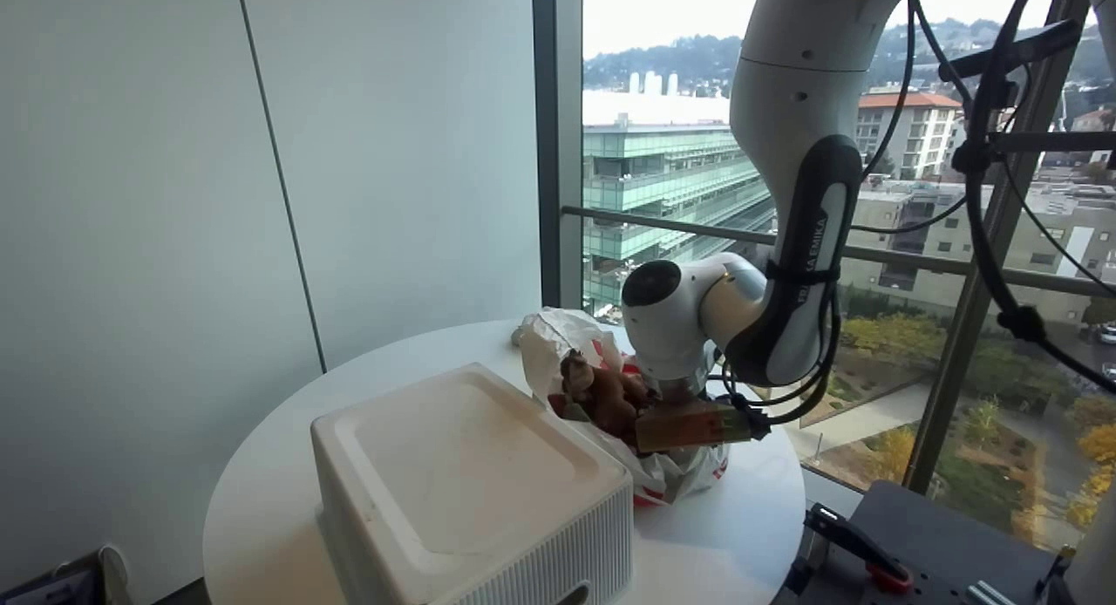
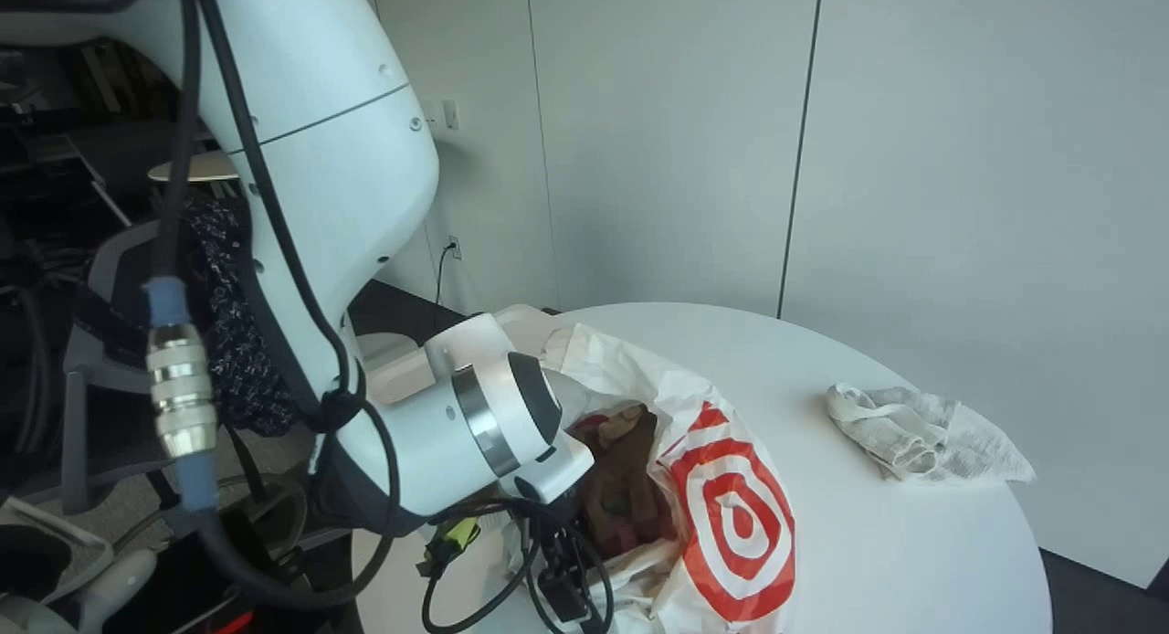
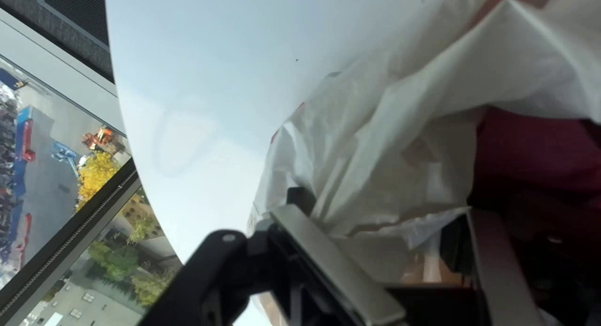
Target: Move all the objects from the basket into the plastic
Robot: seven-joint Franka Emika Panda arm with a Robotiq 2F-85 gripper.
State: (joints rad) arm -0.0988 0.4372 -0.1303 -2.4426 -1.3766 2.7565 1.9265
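Both exterior views look down on the table (image 1: 261, 487) and bag (image 2: 735, 515), the wrist view much closer.

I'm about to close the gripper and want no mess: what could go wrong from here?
The gripper stands open with part of the plastic bag between its jaws, so closing might pinch or tear it.
Lifting then could tip the bag and spill the brown toy inside.
The white basket stands close beside the bag; a sideways swing might knock it.

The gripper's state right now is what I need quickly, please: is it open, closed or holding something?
Gripper: open, fingers apart in the wrist view; the plastic bag shows in the gap, no held object visible.
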